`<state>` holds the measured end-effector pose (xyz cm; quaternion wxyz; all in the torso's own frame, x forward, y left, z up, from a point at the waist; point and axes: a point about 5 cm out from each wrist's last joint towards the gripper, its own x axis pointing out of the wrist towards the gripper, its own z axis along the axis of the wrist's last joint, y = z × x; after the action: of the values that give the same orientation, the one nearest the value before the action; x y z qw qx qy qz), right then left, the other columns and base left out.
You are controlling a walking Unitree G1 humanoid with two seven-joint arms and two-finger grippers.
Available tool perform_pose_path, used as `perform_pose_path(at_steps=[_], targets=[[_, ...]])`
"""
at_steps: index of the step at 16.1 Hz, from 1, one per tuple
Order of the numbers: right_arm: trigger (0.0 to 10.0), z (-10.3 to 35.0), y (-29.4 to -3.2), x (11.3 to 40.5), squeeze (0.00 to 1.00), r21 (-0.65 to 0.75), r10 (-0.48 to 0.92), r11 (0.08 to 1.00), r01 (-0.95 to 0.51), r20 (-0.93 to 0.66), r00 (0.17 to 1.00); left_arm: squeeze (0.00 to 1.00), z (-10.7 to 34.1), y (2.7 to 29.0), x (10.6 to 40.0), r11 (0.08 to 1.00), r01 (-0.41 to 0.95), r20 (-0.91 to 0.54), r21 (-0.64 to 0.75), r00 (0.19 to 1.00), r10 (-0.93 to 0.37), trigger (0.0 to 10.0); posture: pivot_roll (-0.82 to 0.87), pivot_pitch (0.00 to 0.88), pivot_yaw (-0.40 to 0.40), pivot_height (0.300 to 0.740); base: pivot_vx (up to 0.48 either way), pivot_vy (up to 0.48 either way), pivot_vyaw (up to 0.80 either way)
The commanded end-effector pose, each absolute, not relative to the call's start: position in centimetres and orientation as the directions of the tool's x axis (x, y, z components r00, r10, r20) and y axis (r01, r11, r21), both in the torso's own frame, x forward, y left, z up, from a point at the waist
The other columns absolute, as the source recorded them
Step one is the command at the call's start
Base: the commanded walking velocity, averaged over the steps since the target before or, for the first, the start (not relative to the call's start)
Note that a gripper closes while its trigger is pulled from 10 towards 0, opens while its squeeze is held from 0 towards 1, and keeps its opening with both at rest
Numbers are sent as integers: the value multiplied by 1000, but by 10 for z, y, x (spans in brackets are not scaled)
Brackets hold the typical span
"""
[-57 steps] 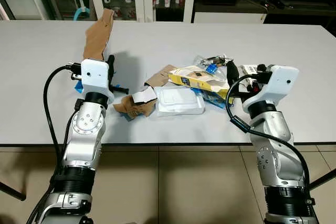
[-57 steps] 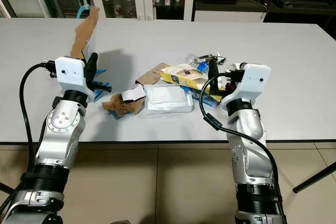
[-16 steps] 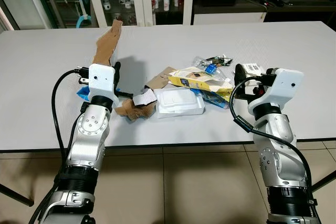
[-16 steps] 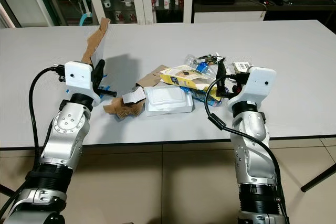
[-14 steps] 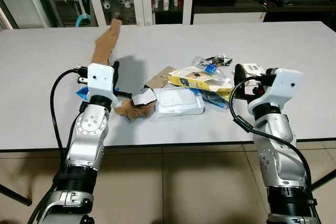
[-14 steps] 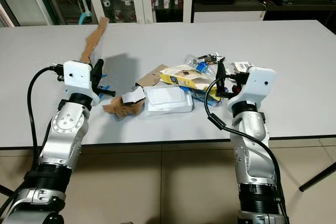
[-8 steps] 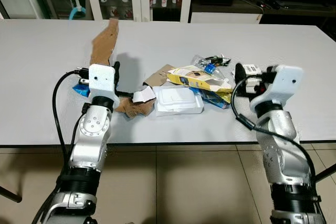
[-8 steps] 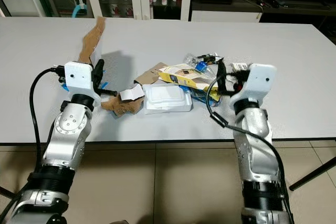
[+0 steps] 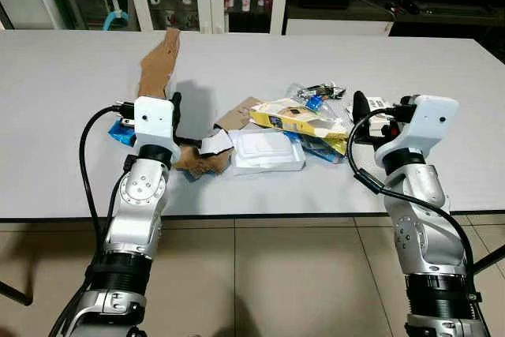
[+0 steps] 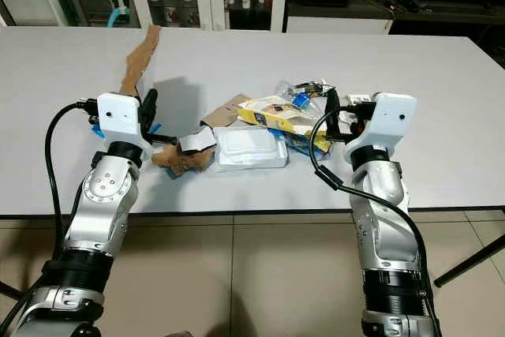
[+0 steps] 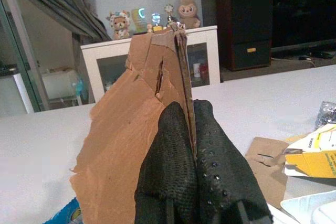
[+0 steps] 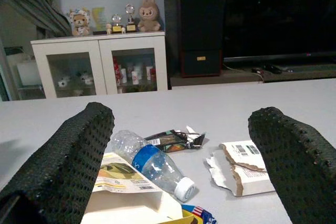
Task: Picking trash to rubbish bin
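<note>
Holding a torn sheet of brown cardboard (image 9: 158,65) upright, the left claw (image 11: 190,145) has its two black fingers pressed together on the sheet's lower edge, so the sheet's long axis rises up and away from the claw, above the bench (image 9: 63,108) and to the left of the trash pile. The sheet is ragged, creased and split near its top. The right claw (image 12: 181,145) is spread wide and grips nothing; it sits just right of the pile, facing a crushed plastic bottle (image 12: 152,163) with a blue label and white cap, which lies with its cap toward the claw. Beside the bottle are a yellow carton (image 9: 298,118), a white foam tray (image 9: 268,152), a torn white box (image 12: 242,163) and more brown scraps (image 9: 201,162). The right arm looks nearer to the bottle. No bin can be made out, so the carry probably calls for turning away from the bench.
</note>
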<state>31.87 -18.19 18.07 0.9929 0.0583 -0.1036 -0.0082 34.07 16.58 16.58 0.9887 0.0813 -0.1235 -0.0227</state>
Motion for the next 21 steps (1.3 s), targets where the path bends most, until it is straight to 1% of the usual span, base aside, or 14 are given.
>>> perform_pose_path(at_steps=[1, 5, 8, 12, 21], targets=[[10000, 177, -186, 318, 0, 130, -36, 991, 12, 187, 982, 0, 170, 163, 340, 982, 33, 250, 186, 965, -80, 10000, -34, 24, -40, 740, 0, 0, 0], [10000, 182, -182, 320, 0, 140, -29, 990, 0, 203, 979, 0, 168, 167, 339, 982, 28, 246, 185, 967, -74, 10000, -37, 16, -31, 740, 0, 0, 0], [10000, 175, -181, 319, 0, 133, -16, 991, -7, 173, 985, 0, 172, 165, 341, 983, 27, 255, 183, 964, -74, 10000, -30, 31, -39, 740, 0, 0, 0], [10000, 176, -179, 319, 0, 144, -13, 989, -12, 175, 984, 0, 171, 165, 339, 983, 24, 253, 181, 965, -70, 10000, -29, 44, -38, 740, 0, 0, 0], [10000, 175, -177, 319, 0, 145, -8, 989, -17, 170, 985, 0, 173, 168, 340, 983, 18, 255, 184, 965, -66, 10000, -26, 48, -33, 740, -269, 0, 0]])
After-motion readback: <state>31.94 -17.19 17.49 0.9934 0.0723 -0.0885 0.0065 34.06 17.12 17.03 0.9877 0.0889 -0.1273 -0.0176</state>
